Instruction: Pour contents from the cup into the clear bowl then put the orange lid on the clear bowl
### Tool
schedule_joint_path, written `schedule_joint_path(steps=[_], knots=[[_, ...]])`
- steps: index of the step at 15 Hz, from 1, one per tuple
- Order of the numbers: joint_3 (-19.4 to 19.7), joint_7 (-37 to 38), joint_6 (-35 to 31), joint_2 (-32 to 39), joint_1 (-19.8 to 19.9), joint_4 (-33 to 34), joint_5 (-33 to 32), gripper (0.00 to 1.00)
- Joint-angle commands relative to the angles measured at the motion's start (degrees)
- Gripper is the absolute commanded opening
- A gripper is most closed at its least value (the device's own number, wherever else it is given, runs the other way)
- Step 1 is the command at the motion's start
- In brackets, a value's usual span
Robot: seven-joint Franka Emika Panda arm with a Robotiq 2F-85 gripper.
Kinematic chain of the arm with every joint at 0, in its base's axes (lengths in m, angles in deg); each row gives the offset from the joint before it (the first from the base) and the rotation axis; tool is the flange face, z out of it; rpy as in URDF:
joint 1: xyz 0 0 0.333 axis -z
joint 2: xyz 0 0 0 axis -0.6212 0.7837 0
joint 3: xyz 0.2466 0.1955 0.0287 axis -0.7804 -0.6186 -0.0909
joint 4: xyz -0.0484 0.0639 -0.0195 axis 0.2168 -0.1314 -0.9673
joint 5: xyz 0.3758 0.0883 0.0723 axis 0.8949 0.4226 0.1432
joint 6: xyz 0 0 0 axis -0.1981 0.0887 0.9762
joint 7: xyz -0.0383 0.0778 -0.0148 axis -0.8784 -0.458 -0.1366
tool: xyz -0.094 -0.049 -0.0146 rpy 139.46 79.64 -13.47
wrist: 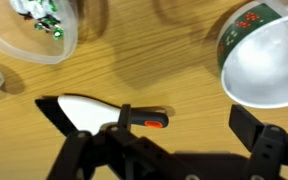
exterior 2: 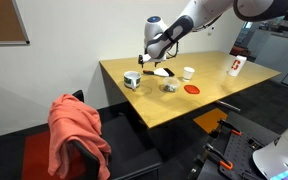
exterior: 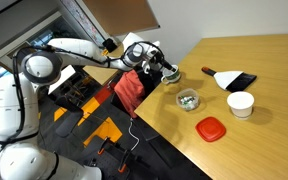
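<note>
The dark green and white cup [wrist: 267, 58] stands upright at the right of the wrist view, and its white inside looks empty. It also shows in both exterior views [exterior: 171, 73] [exterior 2: 132, 80]. The clear bowl [wrist: 24, 45] lies at the upper left with small green and white pieces in it, and shows in both exterior views [exterior: 187, 99] [exterior 2: 169, 87]. The orange lid [exterior: 212, 128] [exterior 2: 193, 89] lies flat on the table beside the bowl. My gripper [wrist: 174, 145] [exterior: 157, 62] [exterior 2: 153, 60] is open and empty, hovering above the table next to the cup.
A black and white hand tool [wrist: 94, 115] with an orange spot on its handle lies under the gripper, also seen in an exterior view [exterior: 230, 80]. A plain white cup [exterior: 241, 103] [exterior 2: 188, 72] stands nearby. A red and white cup [exterior 2: 235, 66] stands far off. A chair with red cloth [exterior 2: 79, 125] stands by the table edge.
</note>
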Motion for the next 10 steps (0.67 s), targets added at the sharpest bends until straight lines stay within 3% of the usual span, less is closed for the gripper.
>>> schedule_joint_path(steps=[1,7,10], knots=[[3.0,-1.6,-0.7,-11.2,-1.7,-13.9,-3.4,1.0],[5.6,-7.7,-3.6,-23.0,1.1,-27.6,-12.6,1.0],[4.0,-15.0,-7.5,-26.1,4.8,-31.6,-13.7,1.0]])
